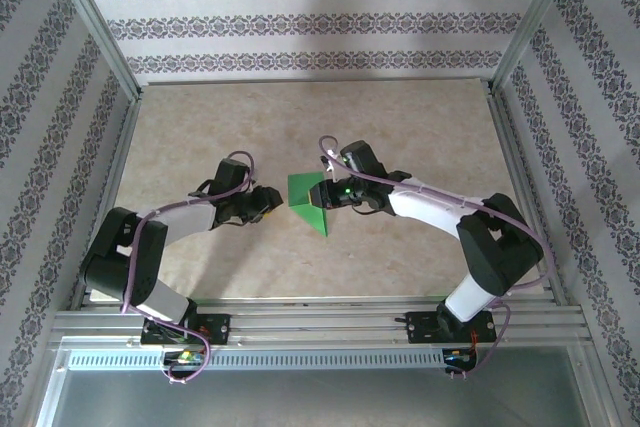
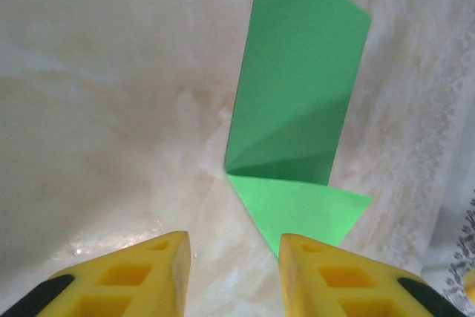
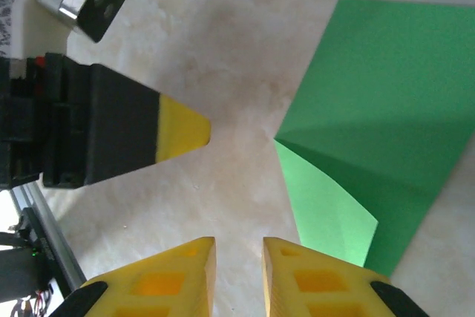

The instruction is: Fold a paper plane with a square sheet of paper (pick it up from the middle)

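Lying on the table (image 1: pixel 200 127) between the two arms is the paper (image 1: pixel 312 202) (image 2: pixel 297 109) (image 3: pixel 371 124), bright green, with a sharp crease across it and one corner turned over into a paler triangle. The left claw (image 1: pixel 268 199) (image 2: pixel 234 246) sits just beside it, fingers apart and bare. The right claw (image 1: pixel 326 192) (image 3: pixel 239 250), at the other edge, is slightly parted, gripping nothing

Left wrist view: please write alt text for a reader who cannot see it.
A creased bright green sheet of paper sits on a pale marbled table, just ahead of the left hand, whose yellow fingers stand apart, holding nothing.
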Available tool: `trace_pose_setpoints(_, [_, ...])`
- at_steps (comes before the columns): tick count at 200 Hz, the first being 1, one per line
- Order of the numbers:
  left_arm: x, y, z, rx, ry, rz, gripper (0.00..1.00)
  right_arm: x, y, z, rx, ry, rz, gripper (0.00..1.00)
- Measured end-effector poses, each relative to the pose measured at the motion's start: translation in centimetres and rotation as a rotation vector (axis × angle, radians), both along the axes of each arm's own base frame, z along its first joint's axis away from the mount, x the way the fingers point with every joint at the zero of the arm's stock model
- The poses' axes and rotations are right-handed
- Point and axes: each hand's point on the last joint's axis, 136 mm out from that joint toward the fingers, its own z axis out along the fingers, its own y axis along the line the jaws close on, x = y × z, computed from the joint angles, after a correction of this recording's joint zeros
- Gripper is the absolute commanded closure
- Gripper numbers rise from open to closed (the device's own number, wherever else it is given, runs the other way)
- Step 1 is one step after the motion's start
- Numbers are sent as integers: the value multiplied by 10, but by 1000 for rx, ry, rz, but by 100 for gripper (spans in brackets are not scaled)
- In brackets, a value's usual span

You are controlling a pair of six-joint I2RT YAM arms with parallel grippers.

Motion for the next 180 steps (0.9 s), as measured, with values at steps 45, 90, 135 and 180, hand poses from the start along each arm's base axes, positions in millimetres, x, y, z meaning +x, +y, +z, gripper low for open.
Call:
trace_pose_setpoints(45, [-3,-13,-8,-76,13,-9,59,3,4,-34,-79,81,8,76])
trace_pose_setpoints(90, [0,-25,-21,-125,39,-24,65,7,-1,-57,-146,123,-11,76])
trace_pose_setpoints(135, [0,-31,-22,-146,45,-37,73,6,-4,-81,-192,172,-11,78])
trace_pose_setpoints(180, [3,-32,-19,-150,36,-37,73,9,-12,-90,-207,195,-33,79])
